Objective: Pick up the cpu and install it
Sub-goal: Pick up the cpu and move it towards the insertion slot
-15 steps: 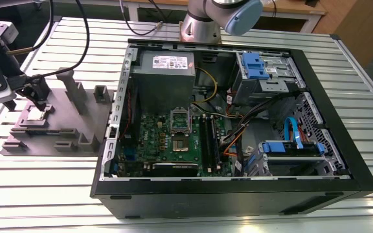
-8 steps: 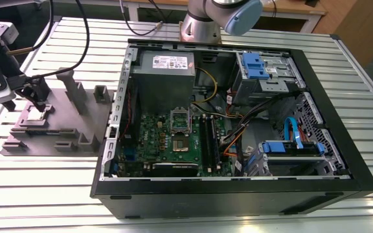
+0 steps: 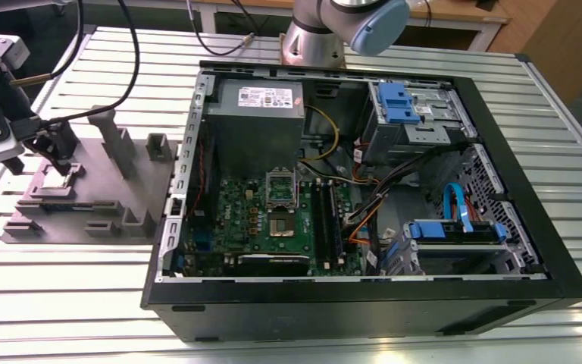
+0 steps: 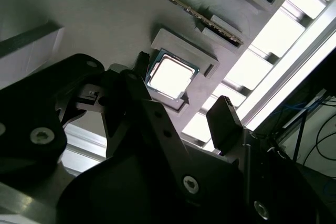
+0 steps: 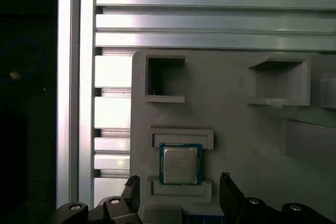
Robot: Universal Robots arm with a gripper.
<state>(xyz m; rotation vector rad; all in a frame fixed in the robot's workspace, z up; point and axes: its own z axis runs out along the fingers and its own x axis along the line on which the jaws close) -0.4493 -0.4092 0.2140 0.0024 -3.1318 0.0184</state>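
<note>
Tool (image 5: pixel 180 187) spread wide; cpu (image 5: pixel 180 163) in grey block (image 5: pixel 236 129) pocket, between its jaws

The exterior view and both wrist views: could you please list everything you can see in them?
cpu: 1, silvery-grey top, seated in a recess of the fixture block
fixture block: 1, grey, on the table at the exterior view's left
computer case: 1, black, open, mid-table
motherboard: 1, green, inside the case
power supply: 1, grey with white label, in the case's far corner
drive brackets: 2, blue, in the case toward the exterior view's right
table: 1, silvery, slatted
arm: 1, grey with pale blue cap, base behind the case
hand: 1, black, open, one finger on each side of the cpu
</note>
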